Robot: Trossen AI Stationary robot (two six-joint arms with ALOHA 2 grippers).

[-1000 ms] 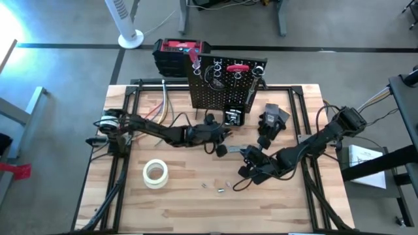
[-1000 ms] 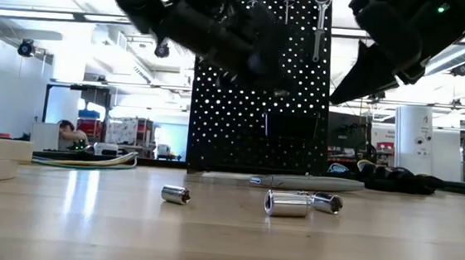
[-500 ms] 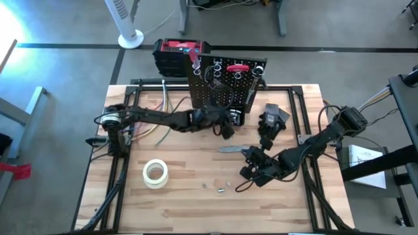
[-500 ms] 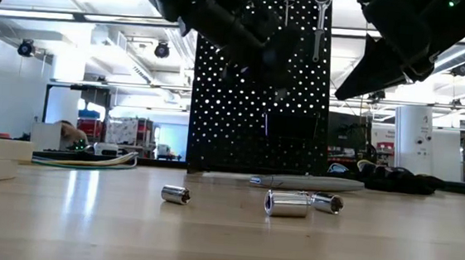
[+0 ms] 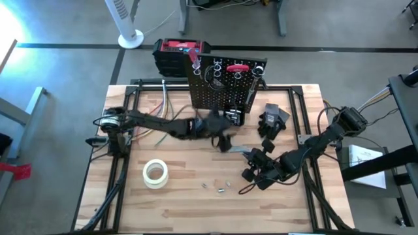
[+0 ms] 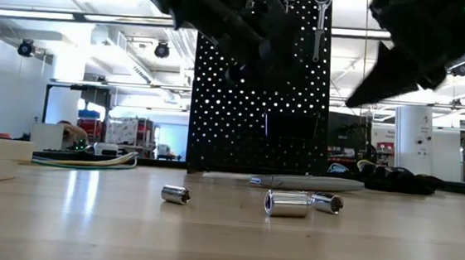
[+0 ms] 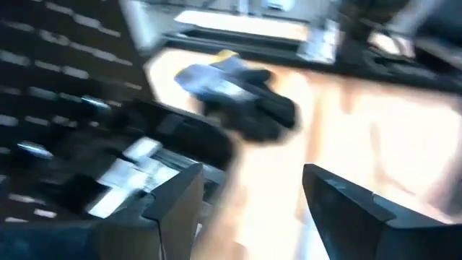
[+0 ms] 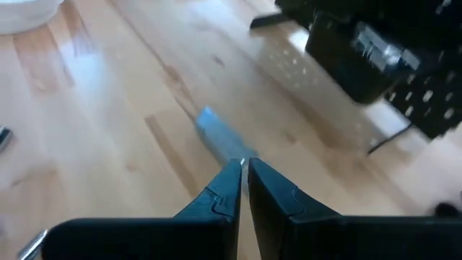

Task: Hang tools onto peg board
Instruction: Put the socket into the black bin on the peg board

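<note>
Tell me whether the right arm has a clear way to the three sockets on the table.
Probably yes. The right hand hangs just beside the sockets, with only bare table between them; the left hand is farther back, near the peg board.

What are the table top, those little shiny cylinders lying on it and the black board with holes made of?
The table top looks like sealed pale wood: grain lines, soft sheen. The little cylinders seem polished metal, likely chromed steel, mirror-bright. The peg board looks like black-painted sheet metal, thin with even punched holes, though plastic can't be excluded.
</note>
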